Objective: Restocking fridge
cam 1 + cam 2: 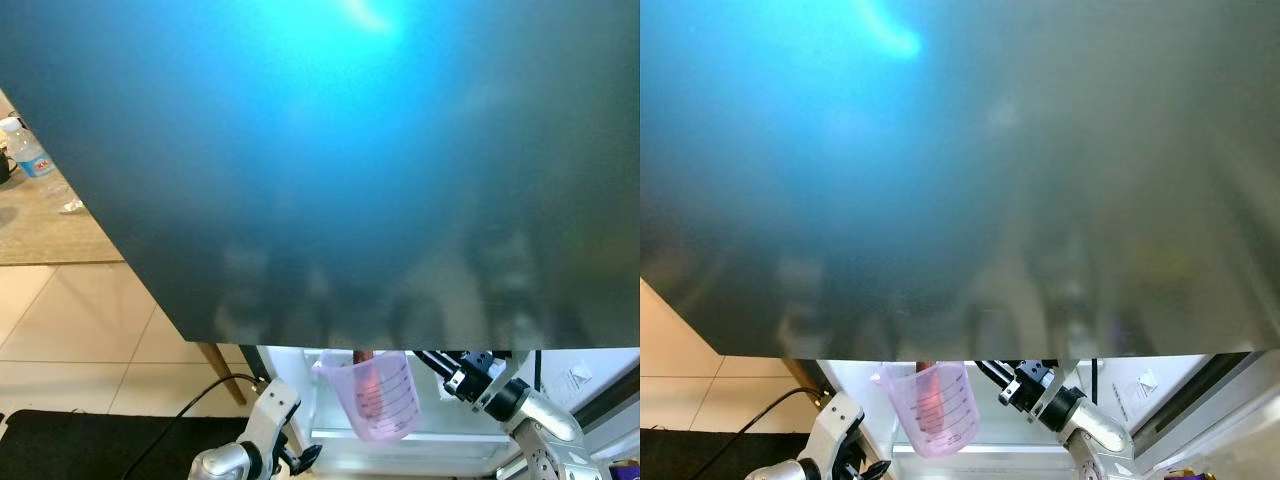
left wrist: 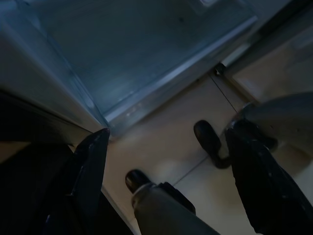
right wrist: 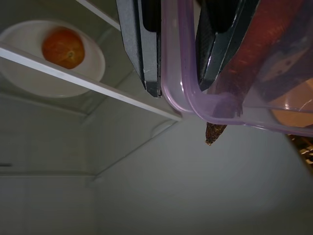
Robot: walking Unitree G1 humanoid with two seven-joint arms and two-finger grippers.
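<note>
A translucent pink measuring cup hangs in front of the open fridge's white interior, with a carrot standing inside it. My right gripper is shut on the cup's rim, one finger inside and one outside; it reaches in from the right. Deeper in the fridge, a white plate holding a red-orange tomato rests on a glass shelf. My left gripper hangs low and open over the floor by the fridge's bottom drawer.
A large dark blue-grey fridge panel blocks most of the head view. At far left a wooden table holds a water bottle. A black cable hangs above the floor from my left arm's wrist.
</note>
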